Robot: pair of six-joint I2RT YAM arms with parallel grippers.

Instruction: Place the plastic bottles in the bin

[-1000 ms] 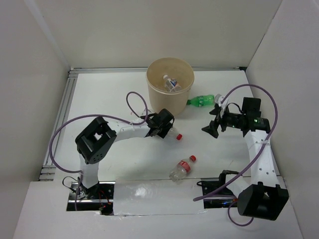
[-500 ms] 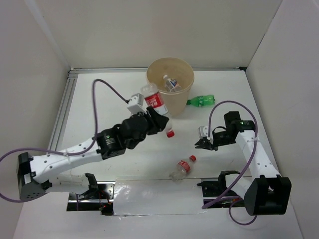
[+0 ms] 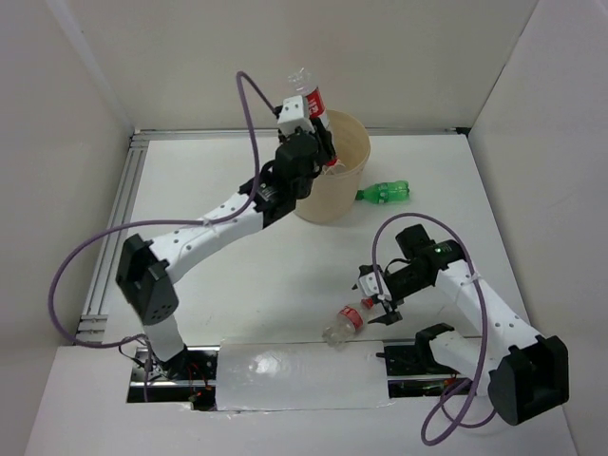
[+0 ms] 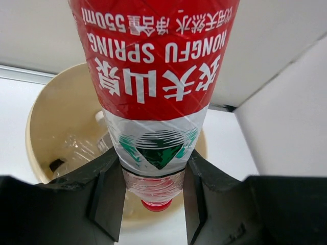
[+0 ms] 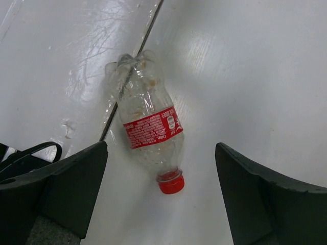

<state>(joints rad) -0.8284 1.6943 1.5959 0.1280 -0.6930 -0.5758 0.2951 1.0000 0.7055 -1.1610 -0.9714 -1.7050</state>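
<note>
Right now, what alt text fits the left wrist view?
The left hand grips a red-label bottle, cap down, over the tan bin. Crumpled clear bottles lie inside the bin.

Red-labelled bottle [image 4: 158, 76] cap-down over tan bin [image 3: 344, 190], green bottle [image 3: 383, 193] on its side beside it, red-capped bottle [image 5: 150, 130] flat, well apart.
</note>
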